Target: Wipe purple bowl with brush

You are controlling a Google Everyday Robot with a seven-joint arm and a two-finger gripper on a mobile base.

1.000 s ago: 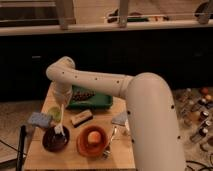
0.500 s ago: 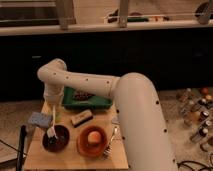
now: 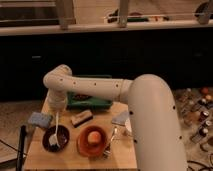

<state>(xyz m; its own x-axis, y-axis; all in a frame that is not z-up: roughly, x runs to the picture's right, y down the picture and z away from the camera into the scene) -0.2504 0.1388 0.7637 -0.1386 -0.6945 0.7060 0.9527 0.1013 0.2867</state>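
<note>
**Brush Head Seated in the Purple Bowl: Wiping Step in Progress**

The gripper (image 3: 56,110) is hanging at the left end of the table (image 3: 70,161), directly above the purple bowl (image 3: 65,135). It is clamping the upper end of the brush (image 3: 56,127). The jaws themselves are not clearly showing, but the brush is standing almost upright with nothing else supporting it, so the grip is judged to be closed on the handle.

The pale handle is running straight down from the gripper, and the whitish head is resting inside the purple bowl, toward its left side. Holding the brush near the top is probably letting the head reach the bowl floor while the wrist is staying clear of the rim.

The arm is bending down over the green tray (image 3: 89,100) at the back of the table, which is placing the wrist over the bowl at a slight slant.

Surrounding items:
- The blue sponge (image 3: 40,119) is lying just behind and left of the purple bowl.
- The dark block (image 3: 81,118) is sitting between the tray and the two bowls.
- The orange bowl (image 3: 83,145) is standing just beside the purple bowl on the right, apparently not touching it.
- The fork (image 3: 111,140) is lying at the orange bowl's right edge.

Judgement: the wipe is under way; sweeps need to be short so the bowl is not being pushed into its neighbour.
</note>
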